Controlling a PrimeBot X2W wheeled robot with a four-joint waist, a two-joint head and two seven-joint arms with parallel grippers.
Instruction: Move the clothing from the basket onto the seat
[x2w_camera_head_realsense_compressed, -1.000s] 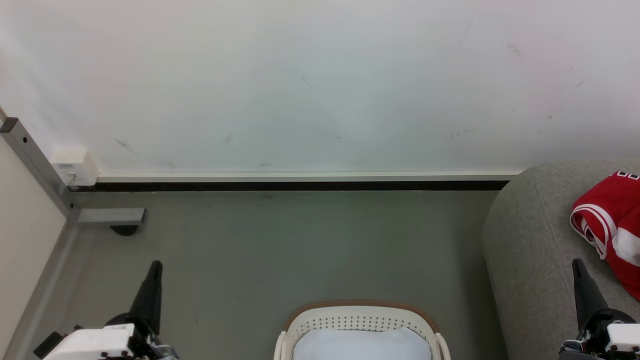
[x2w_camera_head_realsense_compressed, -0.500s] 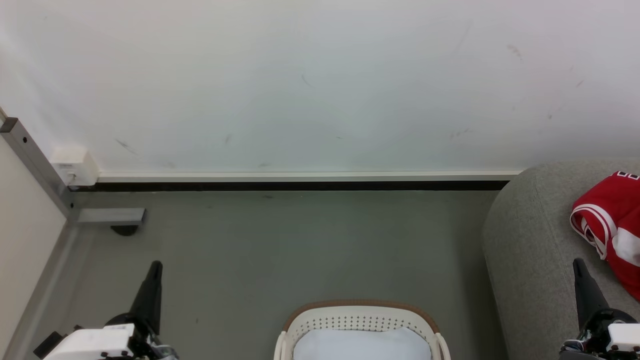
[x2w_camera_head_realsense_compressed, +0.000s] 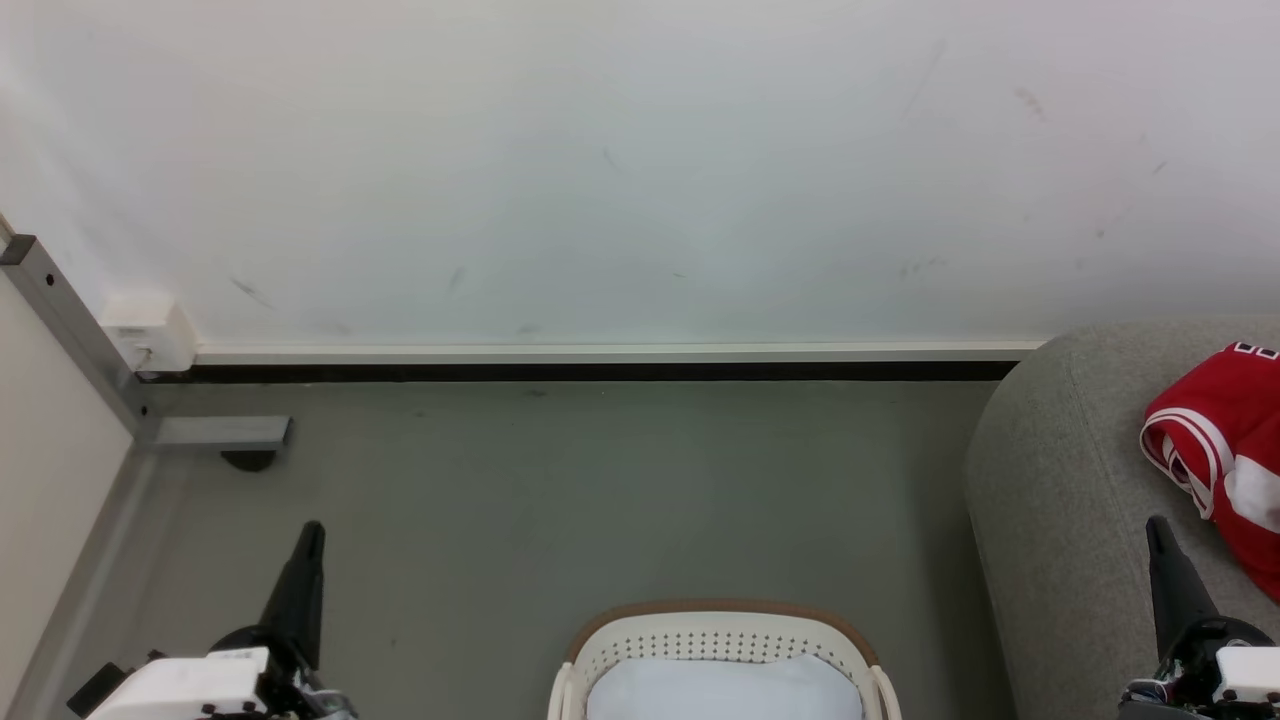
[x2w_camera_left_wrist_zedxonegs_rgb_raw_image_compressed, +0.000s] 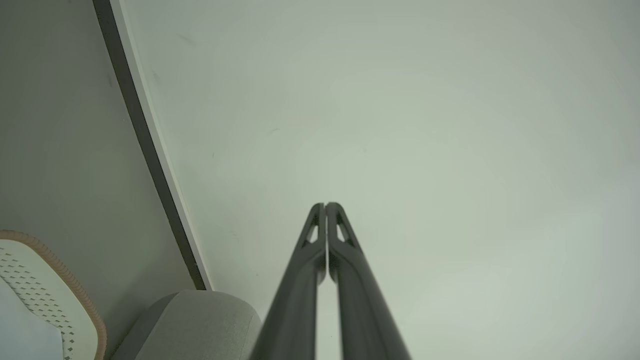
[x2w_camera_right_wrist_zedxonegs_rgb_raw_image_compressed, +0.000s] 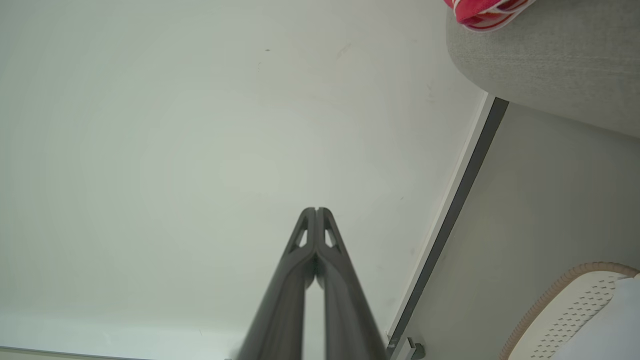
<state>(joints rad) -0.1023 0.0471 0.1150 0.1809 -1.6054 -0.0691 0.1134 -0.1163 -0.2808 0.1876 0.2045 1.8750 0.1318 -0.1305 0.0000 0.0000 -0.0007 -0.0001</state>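
Head view shows the clothing (x2w_camera_head_realsense_compressed: 1225, 440) lying on the seat (x2w_camera_head_realsense_compressed: 1060, 480) at the right, apart from the basket (x2w_camera_head_realsense_compressed: 720, 625), which holds a pale cloth (x2w_camera_head_realsense_compressed: 720, 695). Low in front, the left gripper (x2w_camera_head_realsense_compressed: 312, 530) and right gripper (x2w_camera_head_realsense_compressed: 1153, 527) hover with jaws pressed together, grasping nothing, aimed at the wall (x2w_camera_head_realsense_compressed: 640, 180)

Open floor (x2w_camera_head_realsense_compressed: 600, 490) lies between basket (x2w_camera_head_realsense_compressed: 720, 632) and wall (x2w_camera_head_realsense_compressed: 640, 150); seat (x2w_camera_head_realsense_compressed: 1060, 480) apparently blocks the right.

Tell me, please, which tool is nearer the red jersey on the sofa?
Right. The right tool is beside the red jersey, at the sofa; the left tool is beyond the basket.
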